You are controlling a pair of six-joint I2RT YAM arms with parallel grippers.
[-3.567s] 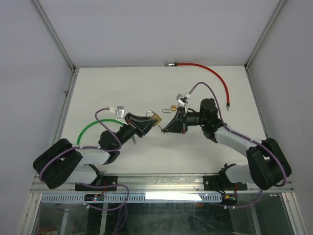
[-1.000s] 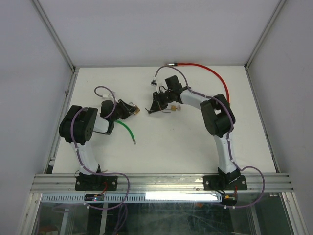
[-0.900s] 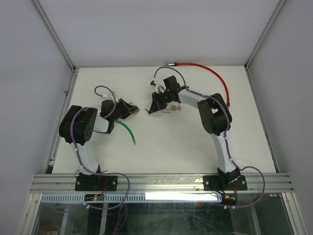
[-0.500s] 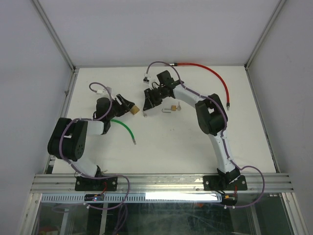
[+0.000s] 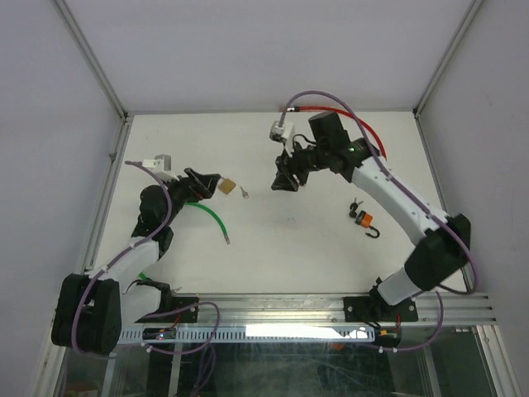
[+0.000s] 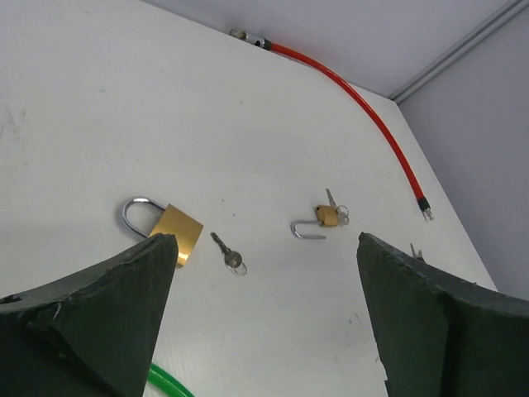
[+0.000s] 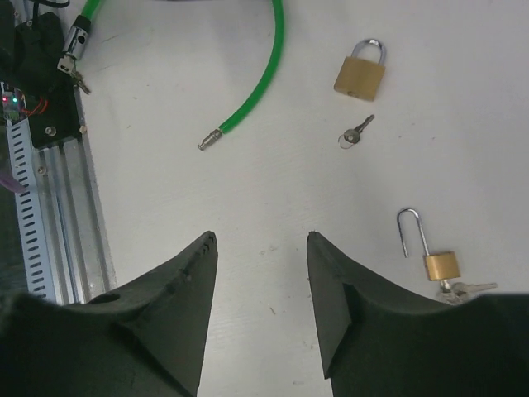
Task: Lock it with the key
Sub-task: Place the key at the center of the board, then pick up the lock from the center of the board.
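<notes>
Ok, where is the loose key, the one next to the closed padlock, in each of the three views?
Top external: key left of centre, just right of the padlock.
Left wrist: key lower centre-left, right of the padlock.
Right wrist: key upper right, just below the padlock.
Shared landmark: the closed padlock beside it in every view.

The bigger padlock has a brushed brass body and shiny steel shackle, and the key is bright silvery metal. The counter is plain matt white. The green cable and red cable both look like glossy, smooth plastic.
</notes>
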